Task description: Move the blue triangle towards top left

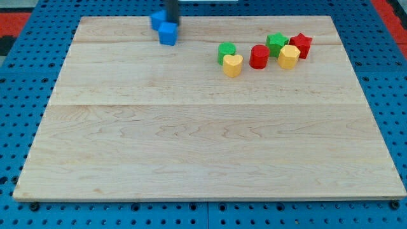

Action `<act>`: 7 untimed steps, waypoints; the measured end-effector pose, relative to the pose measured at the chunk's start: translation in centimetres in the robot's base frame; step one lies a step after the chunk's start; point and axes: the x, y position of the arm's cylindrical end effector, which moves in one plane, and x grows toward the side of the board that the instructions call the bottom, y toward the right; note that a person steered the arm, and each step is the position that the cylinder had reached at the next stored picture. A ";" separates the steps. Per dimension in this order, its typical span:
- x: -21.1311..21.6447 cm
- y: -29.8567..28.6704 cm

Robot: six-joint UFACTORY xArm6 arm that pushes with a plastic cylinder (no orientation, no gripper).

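Two blue blocks sit near the view's top, left of centre. One blue block [157,19] lies at the board's top edge; its shape is hard to make out and it may be the triangle. A blue cube-like block [168,34] touches it on the lower right. My dark rod comes down from the view's top, and my tip [173,24] ends right of the upper blue block and just above the cube-like one, touching or nearly touching both.
A cluster lies at the top right: a green cylinder [226,50], a yellow heart [233,65], a red cylinder [259,56], a green star [276,42], a yellow hexagon [289,56] and a red star [301,45]. The wooden board [203,146] rests on a blue pegboard.
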 end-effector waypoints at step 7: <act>9.2 -9.6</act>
